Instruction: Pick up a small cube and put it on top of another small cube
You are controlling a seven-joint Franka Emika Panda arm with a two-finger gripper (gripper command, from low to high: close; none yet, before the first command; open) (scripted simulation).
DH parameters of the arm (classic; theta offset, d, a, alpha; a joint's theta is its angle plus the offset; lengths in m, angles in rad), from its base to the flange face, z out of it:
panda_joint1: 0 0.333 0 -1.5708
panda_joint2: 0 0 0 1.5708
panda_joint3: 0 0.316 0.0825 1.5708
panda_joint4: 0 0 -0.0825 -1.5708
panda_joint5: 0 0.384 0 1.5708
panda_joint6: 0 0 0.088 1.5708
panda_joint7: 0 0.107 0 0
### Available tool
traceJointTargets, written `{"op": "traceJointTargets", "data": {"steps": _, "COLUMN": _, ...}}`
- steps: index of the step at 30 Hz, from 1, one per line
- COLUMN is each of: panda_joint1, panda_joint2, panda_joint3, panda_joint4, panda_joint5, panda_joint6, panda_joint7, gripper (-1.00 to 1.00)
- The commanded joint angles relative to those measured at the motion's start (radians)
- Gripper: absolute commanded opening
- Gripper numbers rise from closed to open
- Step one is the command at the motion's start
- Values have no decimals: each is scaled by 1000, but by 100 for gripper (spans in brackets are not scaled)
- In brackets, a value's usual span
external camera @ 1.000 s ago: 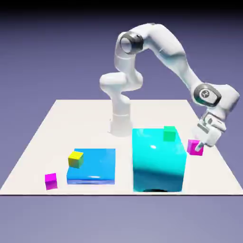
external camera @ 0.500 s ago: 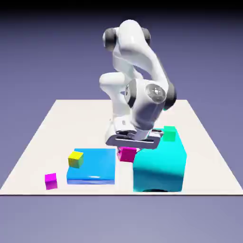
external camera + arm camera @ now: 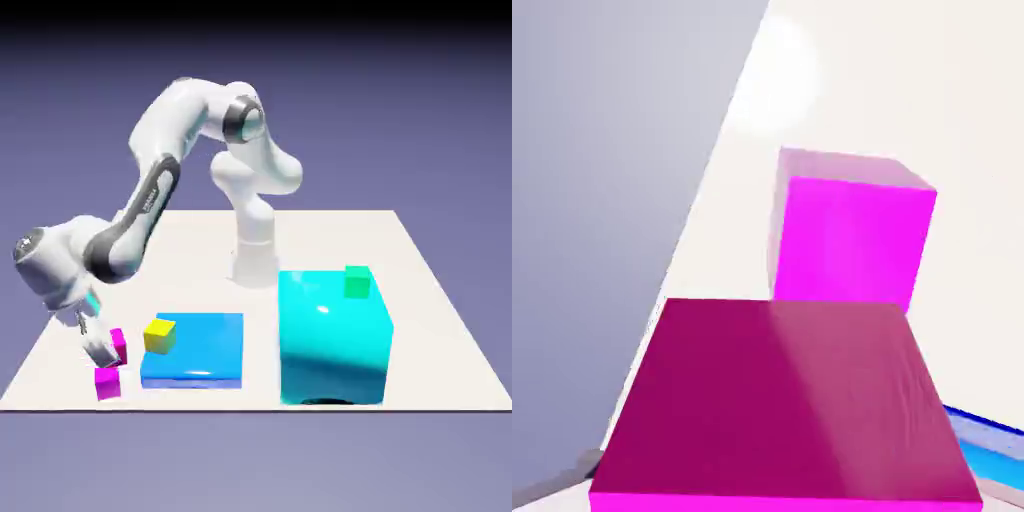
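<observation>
Small cube pinched in the gripper, lifted just above and beside another small cube resting on the table beside a flat blue block. Pickup done; aligning, lowering, releasing left.

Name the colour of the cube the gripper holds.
Magenta-pink, plain; the held cube shows best in the hand view.

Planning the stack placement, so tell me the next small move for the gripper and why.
Probably ease the gripper toward the camera until the held magenta cube sits squarely over the other magenta cube, then lower. In the exterior view the held cube hangs just above and slightly to the exterior view's right of its twin, not yet resting on it; the hand view shows both close but offset.
</observation>
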Motion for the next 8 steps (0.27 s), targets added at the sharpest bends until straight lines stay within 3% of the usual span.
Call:
{"op": "traceJointTargets", "data": {"steps": 1, "panda_joint1": 0, "panda_joint2": 0, "panda_joint3": 0, "panda_joint4": 0, "panda_joint5": -3, "panda_joint6": 0, "panda_joint7": 1, "gripper": -100}}
{"op": "traceJointTargets", "data": {"steps": 5, "panda_joint1": 11, "panda_joint2": 69, "panda_joint3": 33, "panda_joint4": -71, "panda_joint5": 47, "panda_joint6": 134, "panda_joint7": -35, "gripper": -100}}
{"op": "traceJointTargets", "data": {"steps": 6, "panda_joint1": 11, "panda_joint2": 69, "panda_joint3": 33, "panda_joint4": -71, "panda_joint5": 47, "panda_joint6": 134, "panda_joint7": -35, "gripper": 100}}
{"op": "traceJointTargets", "data": {"steps": 8, "panda_joint1": 7, "panda_joint2": 47, "panda_joint3": 22, "panda_joint4": -48, "panda_joint5": 31, "panda_joint6": 90, "panda_joint7": -24, "gripper": 100}}
